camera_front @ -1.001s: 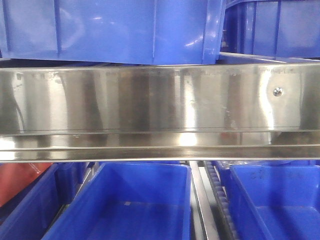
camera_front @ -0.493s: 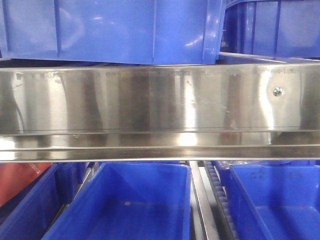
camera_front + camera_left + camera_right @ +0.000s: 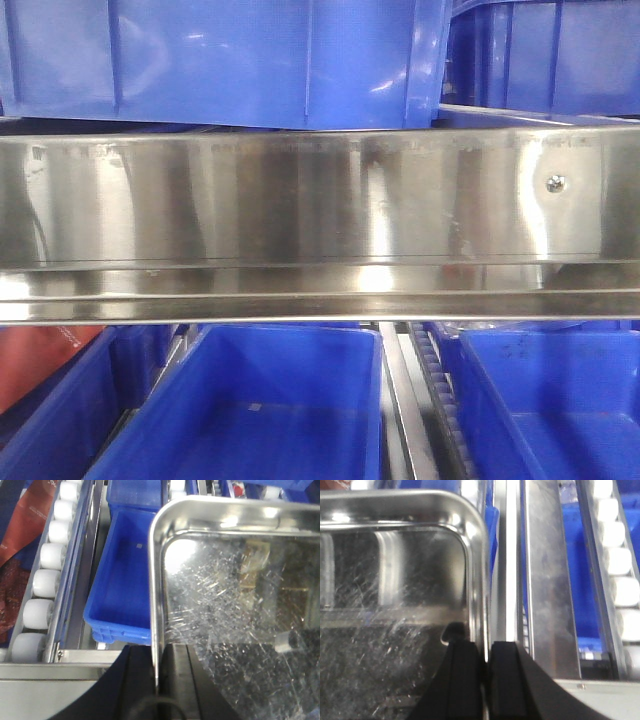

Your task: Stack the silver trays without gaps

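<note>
Barely anything changes out front; the left gripper (image 3: 157, 656) and right gripper (image 3: 485, 653) stay clamped on the silver tray (image 3: 240, 605) by its rims, stacking unfinished.

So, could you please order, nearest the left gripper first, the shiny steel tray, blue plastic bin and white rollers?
Left wrist view:
1. Shiny steel tray: rim in left gripper.
2. Blue plastic bin: left, below.
3. White rollers: far left.
</note>
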